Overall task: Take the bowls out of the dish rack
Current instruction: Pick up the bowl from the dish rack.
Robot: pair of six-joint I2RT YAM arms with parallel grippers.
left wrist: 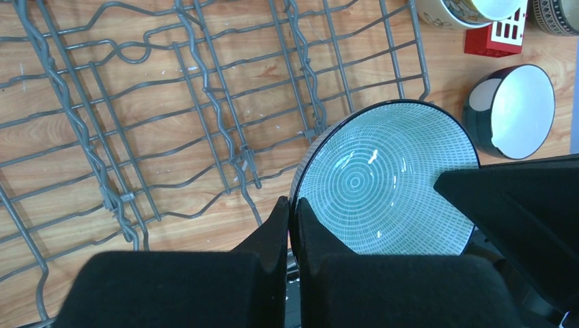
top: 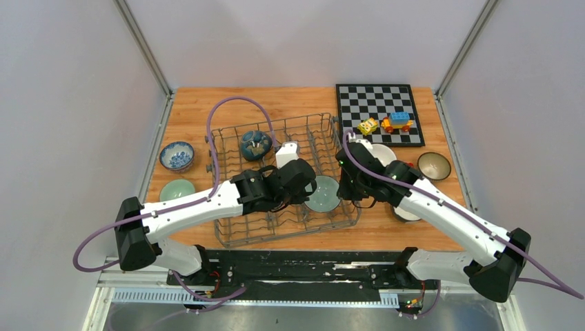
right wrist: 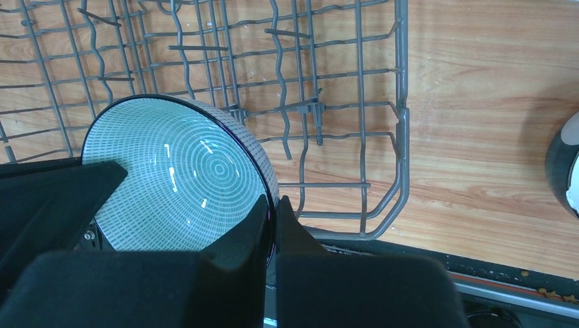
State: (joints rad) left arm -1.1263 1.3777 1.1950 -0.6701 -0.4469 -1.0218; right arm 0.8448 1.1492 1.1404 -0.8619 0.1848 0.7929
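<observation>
Notably, the left gripper (left wrist: 292,222) and right gripper (right wrist: 274,219) each pinch opposite rim edges of one pale-green bowl (left wrist: 382,178), which is held directly between them above the dish rack (right wrist: 403,137).

Overhead camera faces down across the table (top: 290,100); 2 wrist cameras, close, share the ringed bowl (left wrist: 382,178).

Bright, even light falls from above; shadows on the wooden table (top: 193,103) are faint and soft. White glare streaks sit on the glazed inside of the pale green bowl (left wrist: 382,178) in both wrist views. My fingers (left wrist: 273,236) loom black and featureless up close; the dish rack (right wrist: 403,102) wires are sharp.
</observation>
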